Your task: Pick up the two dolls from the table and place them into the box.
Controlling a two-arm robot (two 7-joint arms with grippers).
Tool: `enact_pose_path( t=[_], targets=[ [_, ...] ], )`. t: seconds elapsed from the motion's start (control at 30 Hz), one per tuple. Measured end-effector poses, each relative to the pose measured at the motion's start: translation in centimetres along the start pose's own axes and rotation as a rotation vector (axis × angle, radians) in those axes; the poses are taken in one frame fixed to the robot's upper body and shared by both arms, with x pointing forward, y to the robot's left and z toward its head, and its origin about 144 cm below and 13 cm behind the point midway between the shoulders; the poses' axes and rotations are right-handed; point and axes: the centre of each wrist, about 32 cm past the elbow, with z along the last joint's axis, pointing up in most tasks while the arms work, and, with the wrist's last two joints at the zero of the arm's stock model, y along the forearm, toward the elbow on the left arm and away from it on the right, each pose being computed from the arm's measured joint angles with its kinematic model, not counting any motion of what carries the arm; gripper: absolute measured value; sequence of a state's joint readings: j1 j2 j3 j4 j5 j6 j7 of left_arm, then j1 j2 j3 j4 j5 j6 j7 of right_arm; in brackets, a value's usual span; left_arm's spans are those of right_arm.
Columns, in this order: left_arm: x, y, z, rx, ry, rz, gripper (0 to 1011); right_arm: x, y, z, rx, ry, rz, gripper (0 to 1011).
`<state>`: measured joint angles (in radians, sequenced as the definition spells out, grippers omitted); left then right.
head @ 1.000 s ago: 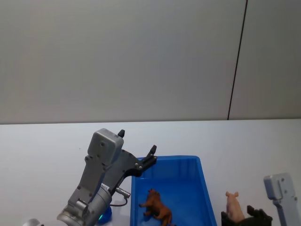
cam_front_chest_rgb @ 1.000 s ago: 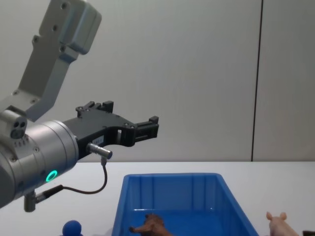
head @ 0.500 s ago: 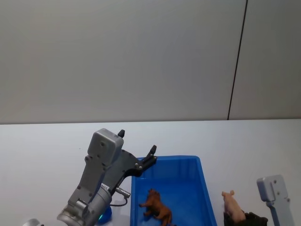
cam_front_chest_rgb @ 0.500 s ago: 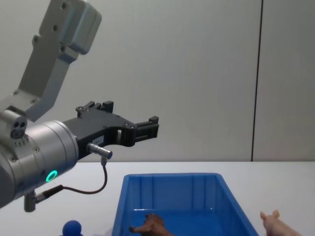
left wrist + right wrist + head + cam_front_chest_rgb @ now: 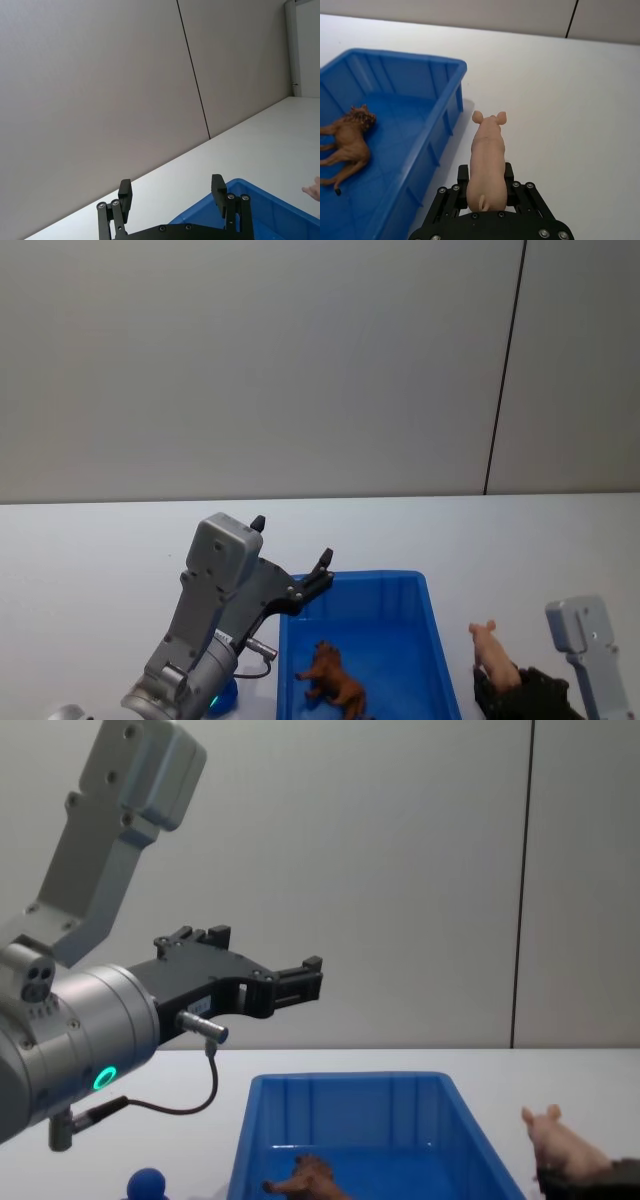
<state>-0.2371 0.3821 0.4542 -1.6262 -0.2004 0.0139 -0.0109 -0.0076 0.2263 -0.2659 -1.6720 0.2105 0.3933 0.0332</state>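
My right gripper (image 5: 486, 173), clamped on the pig (image 5: 487, 142), hangs just right of the box (image 5: 420, 61), pig lengthwise along its wall; my left gripper (image 5: 171, 186) hovers open.

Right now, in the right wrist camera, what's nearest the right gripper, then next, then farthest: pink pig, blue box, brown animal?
1. pink pig, held in the right gripper.
2. blue box, its wall beside the gripper.
3. brown animal, lying inside the box.
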Motion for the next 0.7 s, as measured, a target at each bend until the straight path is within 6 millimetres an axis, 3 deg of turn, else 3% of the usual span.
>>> enact_pose_path(
  t=[0.7],
  targets=[
    [0.0,0.0,0.0,0.0,0.0,0.0,1001,-0.2,0.6,3.9,0.148,-0.06,0.146,374]
  ],
)
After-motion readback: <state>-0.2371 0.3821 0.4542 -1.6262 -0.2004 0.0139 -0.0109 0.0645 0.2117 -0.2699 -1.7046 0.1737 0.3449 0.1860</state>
